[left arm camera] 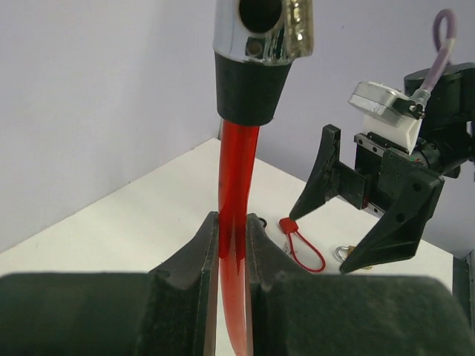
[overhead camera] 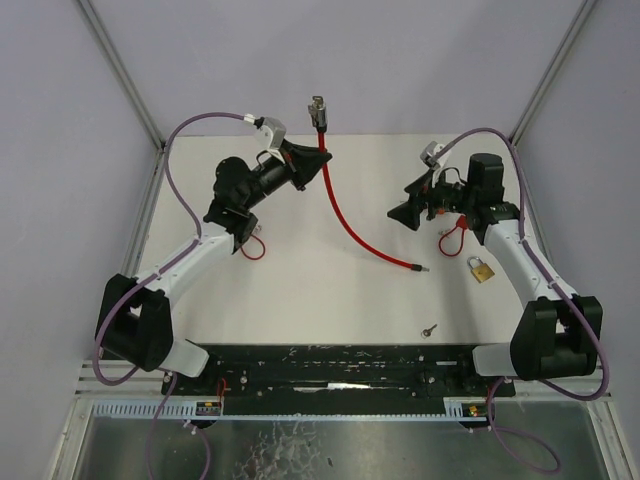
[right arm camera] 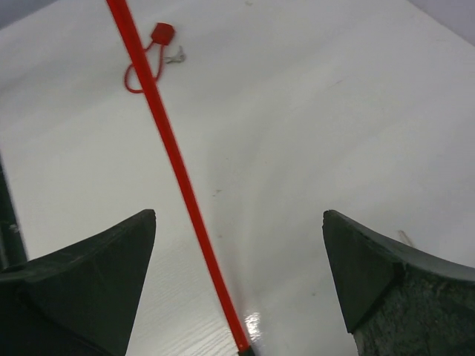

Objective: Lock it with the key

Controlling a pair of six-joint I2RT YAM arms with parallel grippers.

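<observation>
While the left gripper (overhead camera: 318,160) is clamped on the red cable (overhead camera: 350,225) just below its chromed lock head (overhead camera: 318,108), which it holds raised at upper centre of the top view, we find the right gripper (overhead camera: 400,202) with jaws spread wide and nothing between them. It hovers above the table (overhead camera: 300,290), right of the cable. The key (overhead camera: 430,329) lies loose on the table at lower centre-right, well apart from both grippers and down-frame of the right one. The right arm is plainly the nearer. Its long axis appears slightly off horizontal in the frame, but it is too small for us to tell bow from blade. A brass padlock (overhead camera: 482,268) lies just right of the cable's free end (overhead camera: 421,268). In our judgement, the coming move requires the right gripper to close on the raised red cable.
</observation>
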